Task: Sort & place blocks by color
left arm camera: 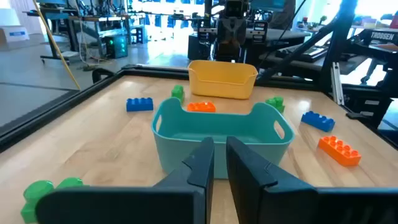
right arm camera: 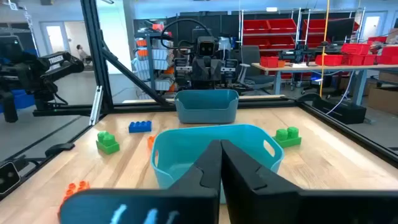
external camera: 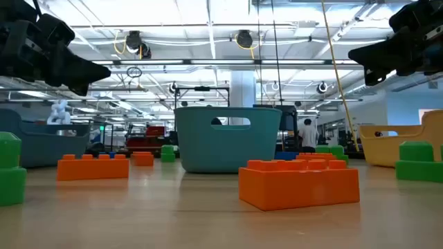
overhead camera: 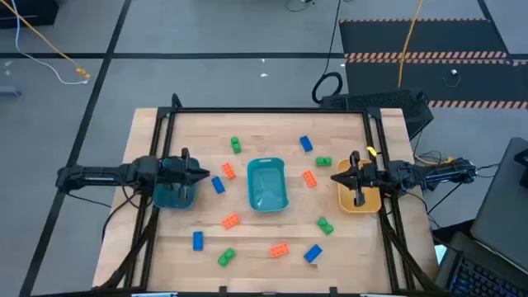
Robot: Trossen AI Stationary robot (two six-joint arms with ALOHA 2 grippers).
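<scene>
Orange, green and blue blocks lie scattered flat on the wooden table: an orange block (overhead camera: 228, 170) and a blue block (overhead camera: 218, 185) near my left gripper, an orange block (overhead camera: 309, 178) and a green block (overhead camera: 323, 162) near my right gripper, others along the near side. My left gripper (overhead camera: 205, 173) (left arm camera: 221, 168) hovers above the table's left side, level, pointing at the middle teal bin (overhead camera: 266, 183), its fingers a narrow gap apart. My right gripper (overhead camera: 334, 177) (right arm camera: 221, 165) hovers opposite, shut, holding nothing.
A dark teal bin (overhead camera: 175, 195) sits under my left arm and a yellow-tan bowl (overhead camera: 360, 198) under my right arm. A black frame (overhead camera: 268, 110) runs around the table. More blocks lie toward the near edge, among them an orange block (external camera: 299, 183) and a green block (external camera: 10, 169).
</scene>
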